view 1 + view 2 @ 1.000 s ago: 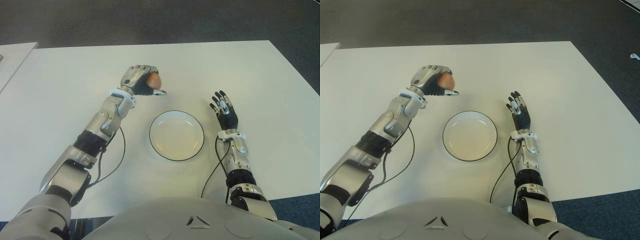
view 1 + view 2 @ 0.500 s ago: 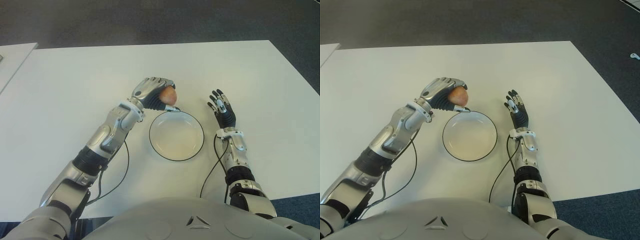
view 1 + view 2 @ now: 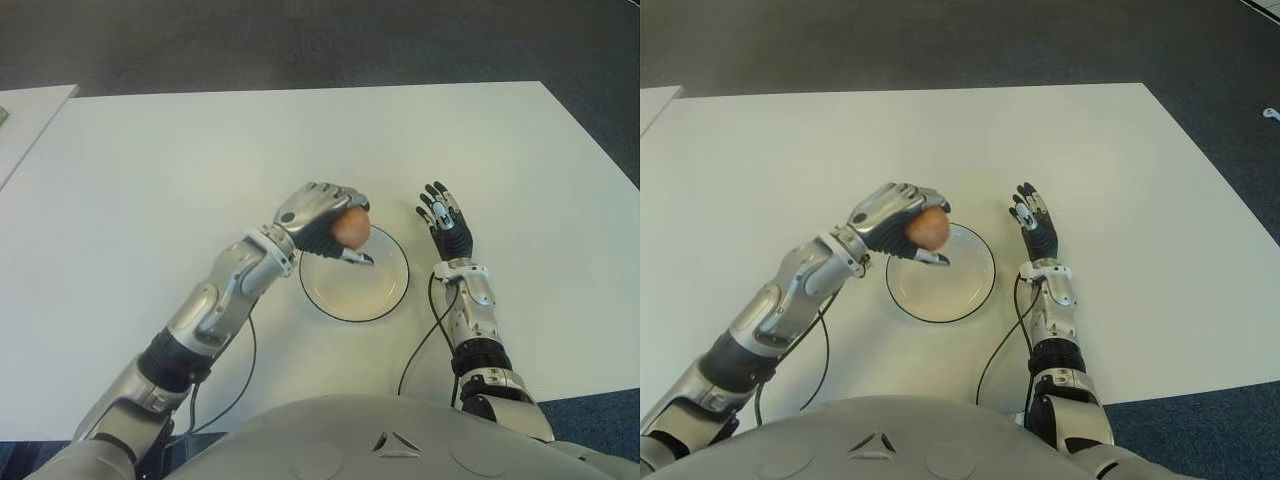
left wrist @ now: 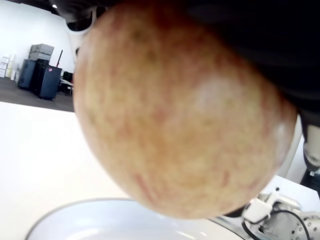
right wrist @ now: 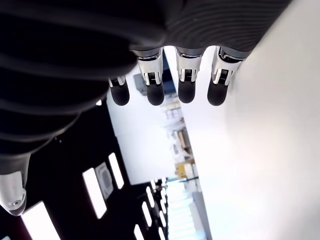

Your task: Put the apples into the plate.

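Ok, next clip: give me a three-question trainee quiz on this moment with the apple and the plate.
1. True or false: the apple already lies in the plate.
2. Which hand holds the apple? A) left hand B) right hand C) neither
3. Fill in: the right hand shows with fingers spread, to the plate's ____ side.

Key:
1. False: the left hand holds it above the plate's far left rim.
2. A
3. right

A white table (image 3: 150, 170) carries a white, dark-rimmed plate (image 3: 385, 295) near its middle.
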You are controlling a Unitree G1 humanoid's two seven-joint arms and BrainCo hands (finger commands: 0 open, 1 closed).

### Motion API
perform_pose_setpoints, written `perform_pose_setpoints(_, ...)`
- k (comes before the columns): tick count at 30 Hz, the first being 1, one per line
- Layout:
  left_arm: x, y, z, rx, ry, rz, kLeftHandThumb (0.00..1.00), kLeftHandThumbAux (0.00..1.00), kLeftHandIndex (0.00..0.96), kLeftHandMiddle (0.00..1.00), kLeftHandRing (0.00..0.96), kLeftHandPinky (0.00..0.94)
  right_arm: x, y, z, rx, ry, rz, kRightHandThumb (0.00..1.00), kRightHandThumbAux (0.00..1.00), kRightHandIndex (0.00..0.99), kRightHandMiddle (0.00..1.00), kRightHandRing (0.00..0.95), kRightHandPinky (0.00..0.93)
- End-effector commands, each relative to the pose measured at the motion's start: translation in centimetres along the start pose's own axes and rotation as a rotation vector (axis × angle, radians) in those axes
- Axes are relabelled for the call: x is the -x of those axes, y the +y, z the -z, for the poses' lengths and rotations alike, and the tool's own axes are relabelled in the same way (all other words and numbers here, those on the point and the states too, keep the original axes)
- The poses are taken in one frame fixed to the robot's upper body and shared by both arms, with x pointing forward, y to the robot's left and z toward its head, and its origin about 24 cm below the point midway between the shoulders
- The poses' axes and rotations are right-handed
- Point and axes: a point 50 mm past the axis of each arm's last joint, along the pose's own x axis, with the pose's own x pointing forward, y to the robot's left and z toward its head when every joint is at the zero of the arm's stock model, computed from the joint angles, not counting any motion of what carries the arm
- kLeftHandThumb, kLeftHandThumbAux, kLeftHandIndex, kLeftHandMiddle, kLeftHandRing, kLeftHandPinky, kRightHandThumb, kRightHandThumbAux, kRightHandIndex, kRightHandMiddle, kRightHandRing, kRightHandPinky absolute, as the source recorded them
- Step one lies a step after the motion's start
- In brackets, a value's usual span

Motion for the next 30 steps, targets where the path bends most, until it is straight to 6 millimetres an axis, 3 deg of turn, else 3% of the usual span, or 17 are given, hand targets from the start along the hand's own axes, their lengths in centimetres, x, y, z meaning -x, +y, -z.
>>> perform_pose_setpoints(1,0.5,-0.3,-0.8,0.014,0.007,0.044,0.857,0.665,0.403,0.529,0.798,0.6,2.0,-0.2,2.9,-0.045,0.144,0.033,0.049,0.505,0.009,0.074,0.03,0.009)
perform_pose_setpoints(8,0.8,-0.5,-1.4,0.009,0.003,0.108,0.858,0.664,0.406,0.529,0.792,0.68,2.2,-0.1,2.8,-0.037,0.124,0.029,0.038,0.504,0.004,0.059,0.015,0.0)
perform_pose_setpoints(30,1.4,-3.1,-2.9,-0.097,-0.032,0.225,0.857,0.663,0.41,0.525,0.783,0.729,2.4,0.0,2.7,-0.039,0.129,0.032,0.04,0.497,0.001,0.06,0.014,0.0)
